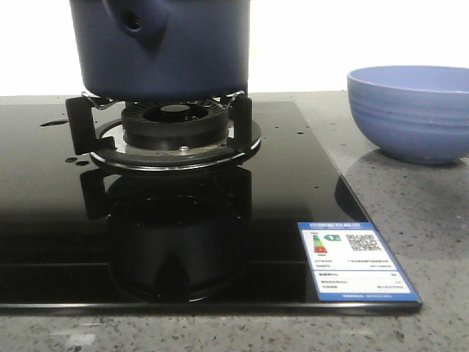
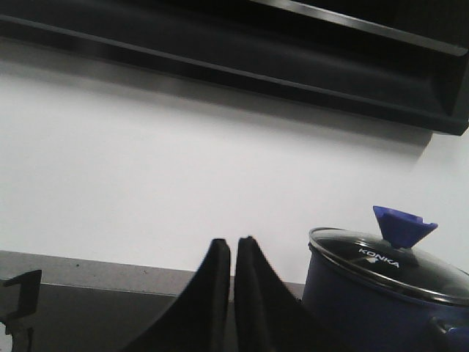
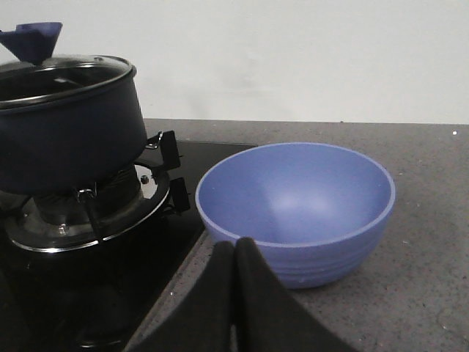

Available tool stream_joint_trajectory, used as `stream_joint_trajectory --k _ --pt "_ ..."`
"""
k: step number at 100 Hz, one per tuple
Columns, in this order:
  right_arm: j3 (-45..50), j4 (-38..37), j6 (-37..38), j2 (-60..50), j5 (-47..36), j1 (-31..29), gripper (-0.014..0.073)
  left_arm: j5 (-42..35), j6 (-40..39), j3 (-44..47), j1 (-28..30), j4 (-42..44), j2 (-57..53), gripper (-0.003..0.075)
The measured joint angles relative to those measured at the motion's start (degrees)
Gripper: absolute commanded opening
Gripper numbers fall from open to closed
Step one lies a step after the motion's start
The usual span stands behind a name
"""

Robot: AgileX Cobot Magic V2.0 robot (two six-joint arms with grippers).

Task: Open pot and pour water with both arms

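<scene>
The dark navy-blue pot stands on the gas burner; its nub with a round hole faces the front camera. In the left wrist view the pot carries a glass lid with a blue knob. In the right wrist view the pot is beside the bowl. My left gripper is shut and empty, beside the pot. My right gripper is shut and empty, just in front of the periwinkle bowl. Neither gripper shows in the front view.
The periwinkle ribbed bowl sits on the grey speckled counter to the right of the black glass hob. A blue-and-white label is stuck on the hob's near right corner. A dark hood hangs above the white wall.
</scene>
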Motion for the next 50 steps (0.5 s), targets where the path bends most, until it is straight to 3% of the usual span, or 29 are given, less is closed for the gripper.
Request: stream_joint_trajectory --k 50 --pt "1.2 0.0 -0.1 -0.2 -0.4 0.0 -0.0063 -0.1 0.0 0.1 0.0 -0.2 -0.6 -0.002"
